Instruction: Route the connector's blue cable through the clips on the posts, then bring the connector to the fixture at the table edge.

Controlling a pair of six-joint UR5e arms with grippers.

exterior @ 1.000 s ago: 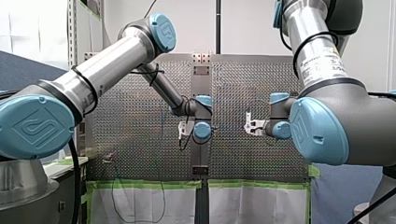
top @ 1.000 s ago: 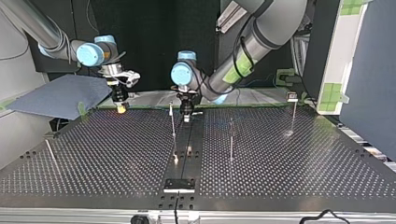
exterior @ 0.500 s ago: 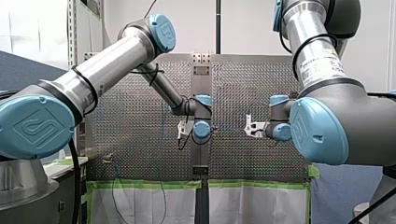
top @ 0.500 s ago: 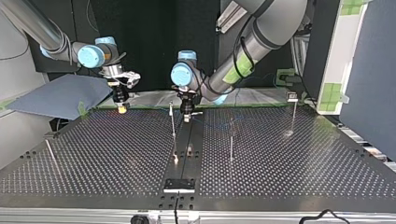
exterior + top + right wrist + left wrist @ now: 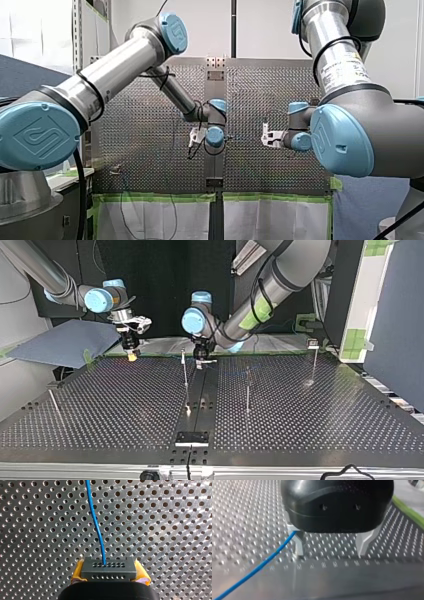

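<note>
- My right end effector [image 5: 109, 573] is gripping the dark connector [image 5: 109, 567] between its yellow pads [image 5: 78, 572], closed onto both its sides. Rows of small holes are showing on the connector's face.
- The blue cable [image 5: 96, 522] is running from the connector's top, ahead over the perforated surface [image 5: 162, 530].
- My left end effector [image 5: 330, 552] is holding its metal fingers [image 5: 363, 542] wide apart, tips close to the surface. The cable is reaching one finger's outer edge, outside the gap.
- In the top view, my right end effector is hanging at the upper left and my left one at the upper centre, beside a thin post [image 5: 185, 372].
- In the front view's upper right, a white label [image 5: 345, 65] is wrapping my right arm, its print too small to read. Blue joint caps [image 5: 35, 135] are showing an embossed logo without legible letters.
</note>
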